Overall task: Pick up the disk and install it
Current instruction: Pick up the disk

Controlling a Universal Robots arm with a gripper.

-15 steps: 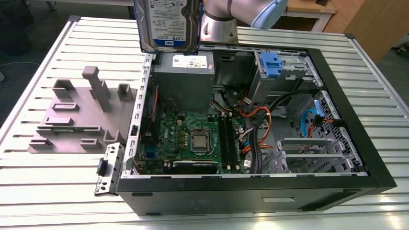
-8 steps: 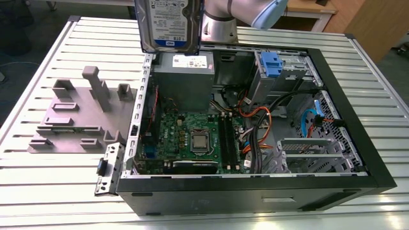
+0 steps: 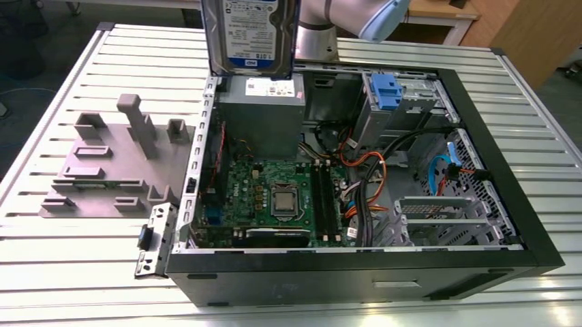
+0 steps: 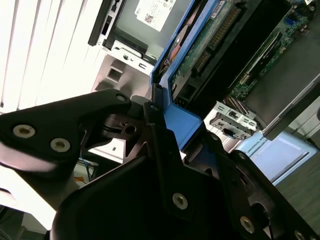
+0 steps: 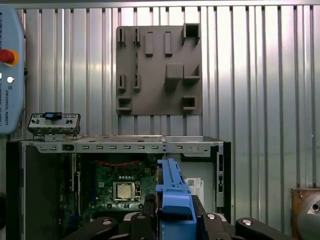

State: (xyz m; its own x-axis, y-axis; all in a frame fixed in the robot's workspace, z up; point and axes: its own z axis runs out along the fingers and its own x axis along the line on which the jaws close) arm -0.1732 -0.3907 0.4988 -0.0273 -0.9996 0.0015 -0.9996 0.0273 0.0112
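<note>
The nearest risk is lying in the grasp itself. The gripper (image 5: 172, 212) is pinching the disk (image 5: 172, 192) by its blue plastic carrier frame, not by the metal body. That frame is likely flexing a little, so the drive could be tilting or creeping between the fingers (image 4: 154, 116) under any jolt.

Just below, the disk (image 3: 248, 34) is hanging upright over the grey power supply (image 3: 264, 112) inside the open computer case (image 3: 364, 264). A slip here would be dropping it onto that box or onto the motherboard (image 3: 264, 191). Further into the case, loose orange and black cables (image 3: 364, 160) are trailing beside the drive cage with the blue latch (image 3: 386, 92). I judge that they could be snagging the carrier or blocking it if it comes in skewed. Farthest out, the grey fixture plate (image 3: 109, 163) is lying on the slatted surface (image 3: 73, 272), right beside the case and posing no hazard.

As for the gripper (image 4: 185, 135), its fingers are sitting close together, one against each face of the carrier's blue end, and clamping it firmly in both wrist views. It is holding nothing else and touching nothing else. The disk (image 4: 189, 125) is being carried clear above the case, its label facing the exterior view, and is not resting on any part of the case.
</note>
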